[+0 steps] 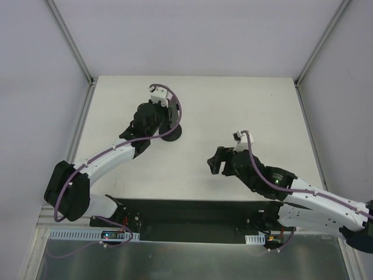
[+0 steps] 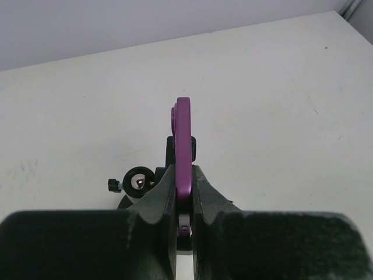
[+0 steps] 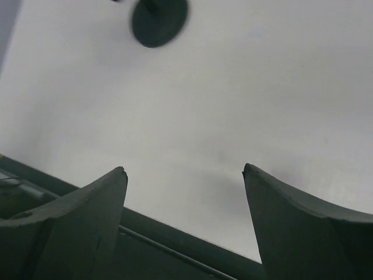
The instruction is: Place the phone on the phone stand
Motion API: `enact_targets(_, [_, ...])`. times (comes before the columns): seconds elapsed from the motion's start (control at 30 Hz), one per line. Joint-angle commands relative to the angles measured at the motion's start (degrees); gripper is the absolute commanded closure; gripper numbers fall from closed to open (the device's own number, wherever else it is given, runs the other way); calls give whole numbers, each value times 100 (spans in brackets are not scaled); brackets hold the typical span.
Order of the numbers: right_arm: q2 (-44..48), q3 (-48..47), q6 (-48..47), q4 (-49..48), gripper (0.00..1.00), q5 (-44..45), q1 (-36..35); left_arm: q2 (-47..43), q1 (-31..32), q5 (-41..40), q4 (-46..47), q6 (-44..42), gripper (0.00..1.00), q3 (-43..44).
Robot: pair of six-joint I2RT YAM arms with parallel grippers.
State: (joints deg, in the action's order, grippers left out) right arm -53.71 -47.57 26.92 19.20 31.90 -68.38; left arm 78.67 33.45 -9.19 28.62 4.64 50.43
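My left gripper (image 2: pixel 183 178) is shut on the phone (image 2: pixel 183 137), which stands on edge between the fingers and shows a thin purple side. Right under and behind it is the black phone stand (image 2: pixel 139 181), with its ring joint and small knob to the left of the fingers. In the top view the left gripper (image 1: pixel 158 114) hovers over the stand's round base (image 1: pixel 171 135) at the table's back middle. My right gripper (image 1: pixel 215 161) is open and empty, to the right of and nearer than the stand. The right wrist view shows the stand's disc base (image 3: pixel 158 21) far ahead.
The white table (image 1: pixel 245 111) has grey walls at the left, back and right. A black strip (image 1: pixel 186 210) with the arm bases runs along the near edge. The right gripper's fingertips (image 3: pixel 119 175) are near that strip.
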Motion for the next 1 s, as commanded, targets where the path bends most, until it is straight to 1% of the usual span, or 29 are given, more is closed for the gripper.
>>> enact_targets(0.0, [973,1301,-336,542,17,-1229,694,-406,-391,-38,-681,291,100,211])
enact_targets(0.03, [1151,1494,-362,489,17,-1308,720,-397,-523,-152,-1013,300,100,325])
enact_targets(0.07, [1448,1540,-389,340,17,-1335,729,-344,-611,-214,-1112,265,100,535])
enact_targets(0.13, [1626,1549,-512,225,17,-1275,738,-274,-856,-197,-1410,107,100,756])
enact_targets(0.17, [1706,1523,-512,224,17,-1239,738,-230,-1162,-162,-1438,72,100,905])
enact_targets(0.23, [1733,1453,-573,216,17,-1230,730,-212,-1594,223,-1447,19,100,994])
enact_targets(0.27, [1741,1383,-600,224,17,-1247,738,-151,-2049,416,-1378,-7,100,1090])
enact_targets(0.3, [1741,1373,-626,216,17,-1282,738,-98,-2253,810,-1325,-94,100,1152])
enact_targets(0.37, [1733,1347,-731,216,17,-1388,738,147,-2631,1180,-1341,-322,100,1467])
enact_targets(0.43, [1741,1338,-880,216,17,-1458,738,288,-3141,1497,-1394,-525,100,1679])
enact_targets(0.47, [1759,1330,-916,285,17,-1459,738,402,-3308,1630,-1377,-517,100,1819])
enact_targets(0.5, [1776,1303,-951,329,17,-1467,747,455,-3667,1744,-1325,-543,100,1882])
enact_targets(0.6, [1899,1312,-987,400,17,-1467,738,693,-4117,2508,-1184,-753,100,1988])
enact_targets(0.63, [1926,1312,-987,409,17,-1467,730,737,-4380,2788,-1140,-781,100,1970])
enact_targets(0.67, [1996,1321,-987,426,17,-1476,730,841,-4522,3226,-1140,-807,100,1988])
enact_targets(0.77, [2084,1347,-987,444,17,-1494,738,930,-4865,3808,-1052,-921,100,1918])
enact_targets(0.83, [2102,1347,-960,505,17,-1520,738,1035,-4997,4012,-1165,-895,100,2013])
enact_targets(0.87, [2111,1338,-960,549,16,-1529,738,1053,-4998,4030,-1262,-869,94,2066])
enact_targets(0.9, [2119,1312,-943,619,16,-1520,730,1071,-5015,3848,-1315,-643,75,2102])
enact_targets(0.93, [2119,1268,-925,759,15,-1511,738,1045,-5050,3794,-1324,-484,17,2085])
enact_targets(0.97, [2163,1190,-925,839,14,-1494,730,1001,-5050,3758,-1315,-482,1,2041])
